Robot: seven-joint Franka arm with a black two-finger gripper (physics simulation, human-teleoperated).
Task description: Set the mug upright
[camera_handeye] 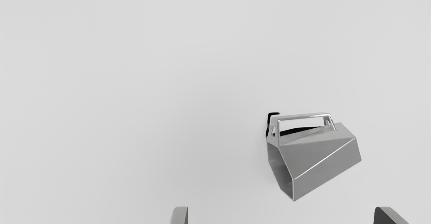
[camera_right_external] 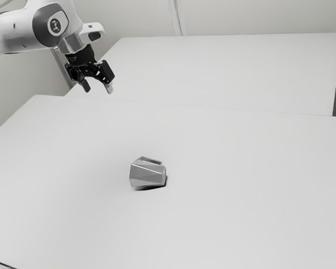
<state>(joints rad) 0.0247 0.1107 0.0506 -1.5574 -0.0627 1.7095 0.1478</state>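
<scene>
The mug (camera_right_external: pixel 148 176) lies on its side on the table (camera_right_external: pixel 241 196), near the middle of the exterior view, so it is not upright. The gripper (camera_right_external: pixel 98 89) is up in the air toward the exterior view's left and far side, well apart from the mug, so the way to it runs down, toward that view's right and nearer its camera. What matters most, I would say, is how the mug's length lies against the fingers (camera_handeye: pixel 385 216). They are spread wide with nothing held between them, and in the wrist view the mug's long axis runs roughly from one finger's side to the other's, on a slant, with its body closer to one finger. Its open mouth (camera_handeye: pixel 282 173) faces toward the other finger's side, and the handle (camera_handeye: pixel 304 116) runs along the body. Closing as the hand is now turned would probably press on the two ends rather than across the body — a hand turn before lowering looks wise. From there, the mug would need tipping base-down, mouth up — a poor hold could let it roll.
</scene>
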